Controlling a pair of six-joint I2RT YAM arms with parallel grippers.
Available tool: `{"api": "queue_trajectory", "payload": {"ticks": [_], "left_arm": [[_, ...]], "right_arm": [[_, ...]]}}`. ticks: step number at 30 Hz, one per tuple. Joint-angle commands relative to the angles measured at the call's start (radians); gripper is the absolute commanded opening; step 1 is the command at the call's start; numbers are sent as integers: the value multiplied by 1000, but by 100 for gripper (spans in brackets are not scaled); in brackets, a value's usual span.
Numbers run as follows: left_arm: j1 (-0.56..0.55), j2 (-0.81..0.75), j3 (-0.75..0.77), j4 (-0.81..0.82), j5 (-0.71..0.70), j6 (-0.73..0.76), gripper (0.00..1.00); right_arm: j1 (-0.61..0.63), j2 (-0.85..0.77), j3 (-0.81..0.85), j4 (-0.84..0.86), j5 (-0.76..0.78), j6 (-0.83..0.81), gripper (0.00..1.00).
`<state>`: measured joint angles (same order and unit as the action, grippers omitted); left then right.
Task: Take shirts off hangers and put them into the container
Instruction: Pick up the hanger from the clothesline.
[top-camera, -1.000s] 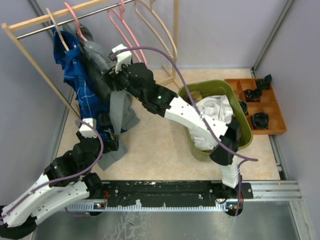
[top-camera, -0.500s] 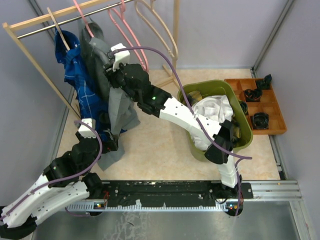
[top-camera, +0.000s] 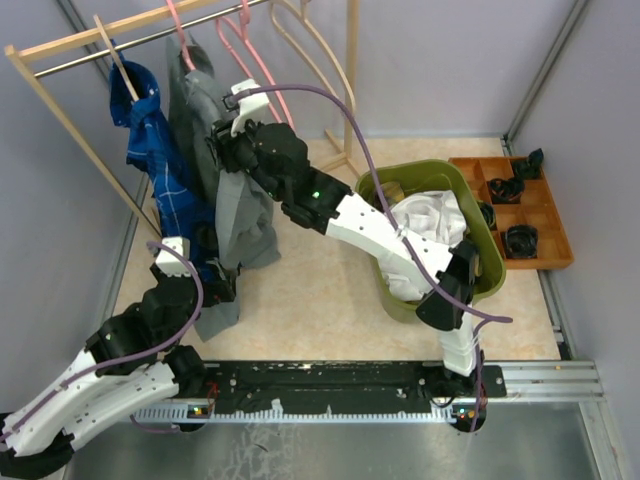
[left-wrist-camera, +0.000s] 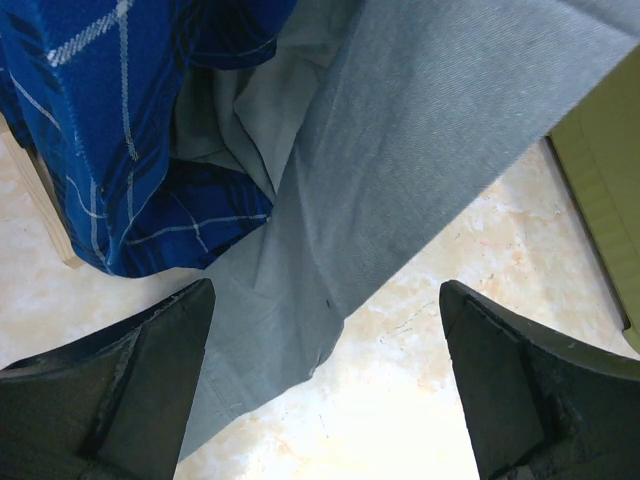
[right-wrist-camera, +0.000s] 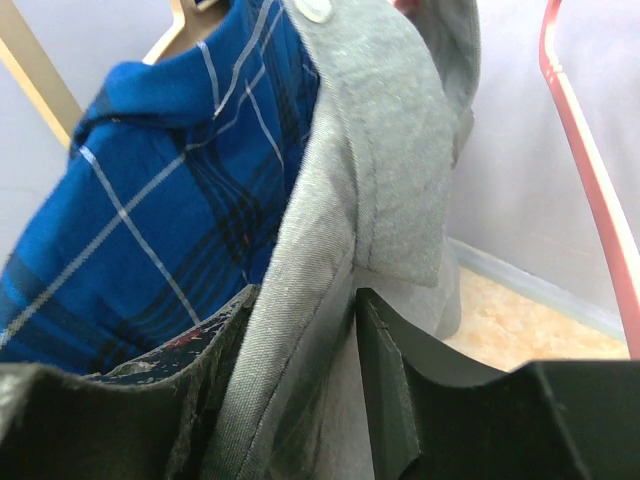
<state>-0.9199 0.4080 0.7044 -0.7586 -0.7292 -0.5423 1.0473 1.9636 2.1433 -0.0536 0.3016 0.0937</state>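
Right tool (right-wrist-camera: 305, 320) is clamped on the grey shirt (right-wrist-camera: 370, 150), pinching its front edge just under the collar, with a pale button showing near the top. The shirt hangs from the rod at 11 o'clock: plain twill, creased, its tail low over the surface (top-camera: 330, 300). Pressed against it at 9 o'clock is the blue shirt (top-camera: 150, 150) with thin white checks. Left tool (left-wrist-camera: 322, 340) gapes wide and empty by the grey hem. The container (top-camera: 412, 168) sits at 3 o'clock, olive-green, with a white shirt (top-camera: 430, 222) crumpled inside.
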Motion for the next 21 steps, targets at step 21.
{"api": "queue_trajectory", "payload": {"ticks": [21], "left_arm": [[5,2,9,18,-9,4,99]], "right_arm": [[4,-154,8,11,-28,-2,2]]}}
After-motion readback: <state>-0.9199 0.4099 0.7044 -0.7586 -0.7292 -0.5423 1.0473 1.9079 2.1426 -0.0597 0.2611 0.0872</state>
